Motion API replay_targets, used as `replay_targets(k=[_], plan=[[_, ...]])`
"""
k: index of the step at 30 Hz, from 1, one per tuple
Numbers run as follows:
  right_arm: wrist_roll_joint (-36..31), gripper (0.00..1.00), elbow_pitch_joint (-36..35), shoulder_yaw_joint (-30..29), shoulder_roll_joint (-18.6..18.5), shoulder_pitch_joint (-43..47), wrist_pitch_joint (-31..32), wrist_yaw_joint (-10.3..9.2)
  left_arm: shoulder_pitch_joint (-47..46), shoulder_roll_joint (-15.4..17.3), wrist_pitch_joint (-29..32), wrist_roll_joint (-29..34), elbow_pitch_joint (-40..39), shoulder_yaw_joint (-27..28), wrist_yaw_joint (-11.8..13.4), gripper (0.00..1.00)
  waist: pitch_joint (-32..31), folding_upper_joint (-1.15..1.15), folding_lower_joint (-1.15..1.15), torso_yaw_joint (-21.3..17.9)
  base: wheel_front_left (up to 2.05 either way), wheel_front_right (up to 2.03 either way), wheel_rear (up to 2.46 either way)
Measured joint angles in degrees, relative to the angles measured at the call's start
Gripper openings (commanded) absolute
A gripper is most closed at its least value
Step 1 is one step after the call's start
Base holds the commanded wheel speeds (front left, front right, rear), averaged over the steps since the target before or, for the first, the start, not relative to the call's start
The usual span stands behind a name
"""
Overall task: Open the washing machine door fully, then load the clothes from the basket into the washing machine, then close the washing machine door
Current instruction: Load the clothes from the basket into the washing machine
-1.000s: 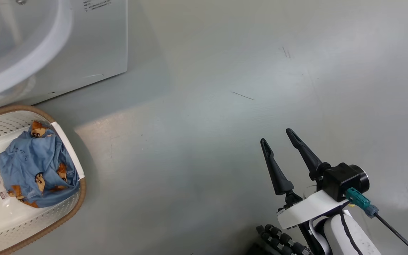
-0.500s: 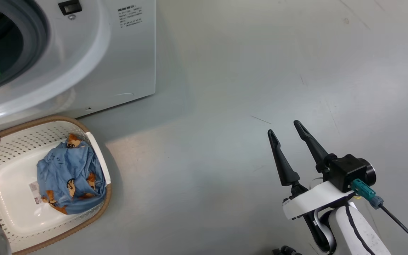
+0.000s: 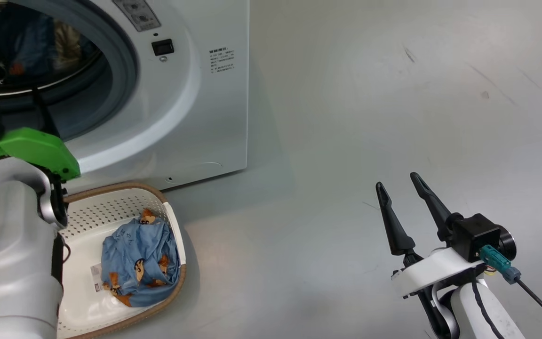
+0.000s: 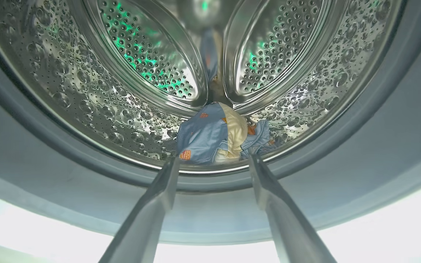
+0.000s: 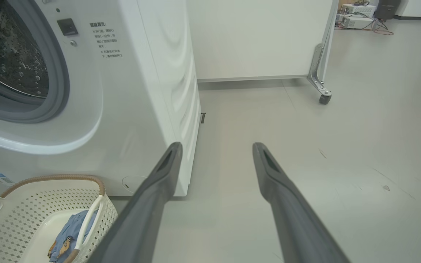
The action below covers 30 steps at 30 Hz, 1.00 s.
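Observation:
The white washing machine (image 3: 205,94) stands at the upper left with its opening uncovered; its door is out of view. My left arm (image 3: 12,259) reaches toward that opening. In the left wrist view my left gripper (image 4: 214,160) is open and empty at the grey gasket, facing the steel drum (image 4: 86,91), where blue and cream clothes (image 4: 210,135) lie at the bottom. The basket (image 3: 111,188) sits on the floor before the machine and holds a blue printed garment (image 3: 139,263). My right gripper (image 3: 396,181) hangs open and empty over bare floor, far right of the basket.
Grey floor (image 3: 346,117) stretches to the right of the machine. In the right wrist view a white panel on a castor (image 5: 320,91) stands behind, with equipment and cables (image 5: 360,18) at the far back right.
The head camera has swung up and left, bringing the washer's opening and my left arm into view. The garment lies unmoved in the basket. Both grippers stay open.

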Motion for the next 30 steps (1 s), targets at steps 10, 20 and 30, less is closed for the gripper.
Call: replay_targets(k=[10,20,30], plan=[[-0.3,1.00,0.9,-1.7,-1.6,4.0,0.0,0.00,13.1,-2.9,-0.2,-1.3,-3.9,-0.3,-2.6,1.00,-8.3,0.00,0.00,2.8,0.00,0.00,0.00],[-0.3,1.00,1.0,-2.3,-2.9,8.2,0.0,0.00,26.1,-5.5,-0.2,-0.8,-15.8,-1.3,-4.7,1.00,-15.5,0.00,0.00,5.1,0.00,0.00,0.00],[-0.3,1.00,0.2,-2.3,-4.2,10.6,0.0,0.00,38.3,-5.8,-0.2,0.6,-26.8,-2.0,-4.7,1.00,-19.6,0.00,0.00,7.3,0.00,0.00,0.00]])
